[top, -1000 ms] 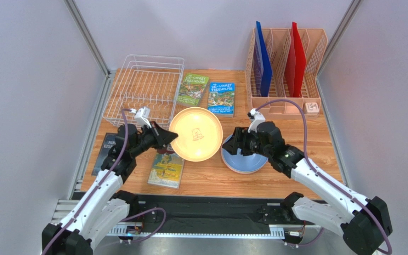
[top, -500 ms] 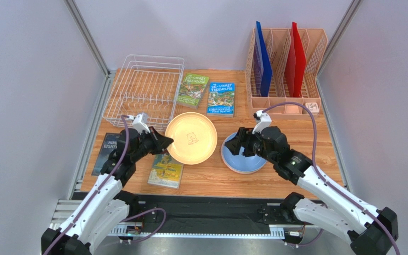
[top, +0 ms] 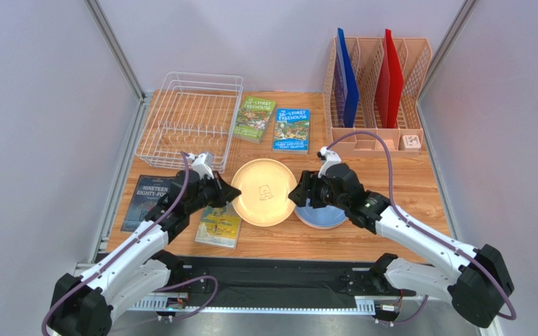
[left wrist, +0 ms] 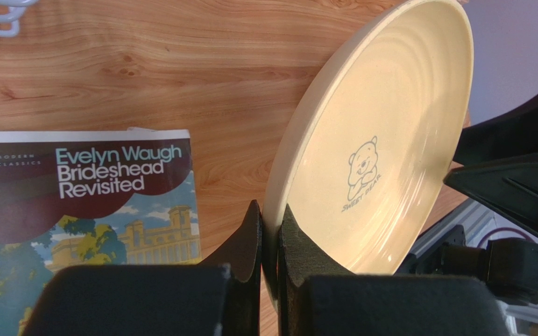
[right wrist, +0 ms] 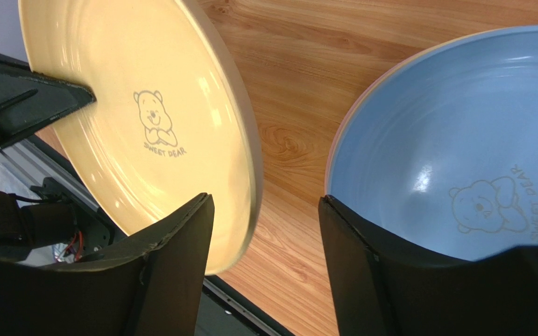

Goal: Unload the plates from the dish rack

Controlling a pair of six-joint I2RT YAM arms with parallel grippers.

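Note:
My left gripper is shut on the left rim of a cream plate, holding it tilted well above the table. In the left wrist view both pads pinch that rim of the cream plate. My right gripper is open, and the cream plate's right rim sits between its fingers without being clamped. A light blue plate lies on the table under the right gripper, also seen as the light blue plate. The white wire dish rack at the back left holds no plates.
Two Treehouse books lie right of the rack. A Brideshead Revisited book lies under the left gripper, with a dark book to its left. A peach file organiser with blue and red folders stands at the back right.
The left gripper has brought the cream plate lower and a little rightward. The right gripper has stayed close to the plate's right rim, and its jaws have narrowed slightly.

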